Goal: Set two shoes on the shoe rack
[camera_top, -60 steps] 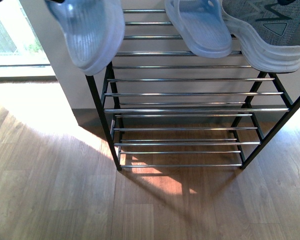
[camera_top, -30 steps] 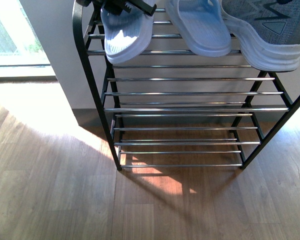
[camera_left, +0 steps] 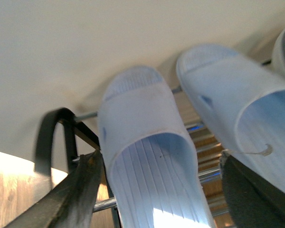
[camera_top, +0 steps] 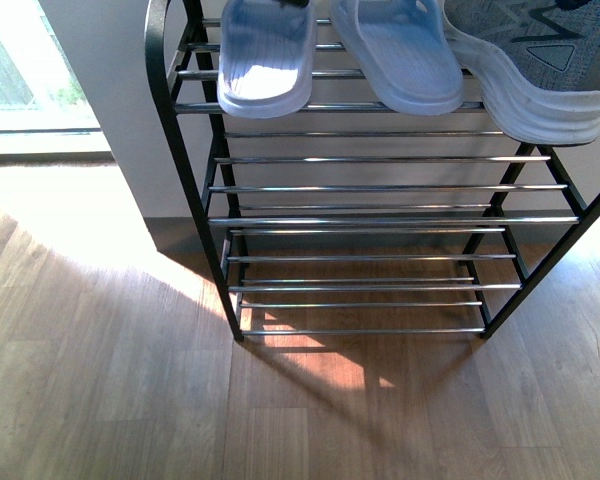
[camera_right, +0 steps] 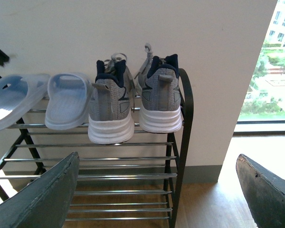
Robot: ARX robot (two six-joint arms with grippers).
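Nearest the robot's body lay bare wooden plank floor [camera_top: 100,400], then the low black-framed shoe rack with thin silver bars [camera_top: 380,188] against the pale wall [camera_right: 133,28]. On its top tier, 2 pale blue rubber slides [camera_top: 268,55] sat side by side, and beside them, toward the rack's right end, the 2 grey knit lace-up sneakers with thick white soles [camera_right: 111,107] stood heels out, touching or nearly so. The left gripper [camera_left: 147,199] was spread, its fingers [camera_left: 71,194] flanking the left slide's heel with no clear contact. The right gripper [camera_right: 156,199] hung wide open, well back from the rack, holding nothing. Risks, as judged: pulling the left arm away could snag the slide and drag it off the bars; the sneaker heels overhung the front bar, so a knock could tip one down.
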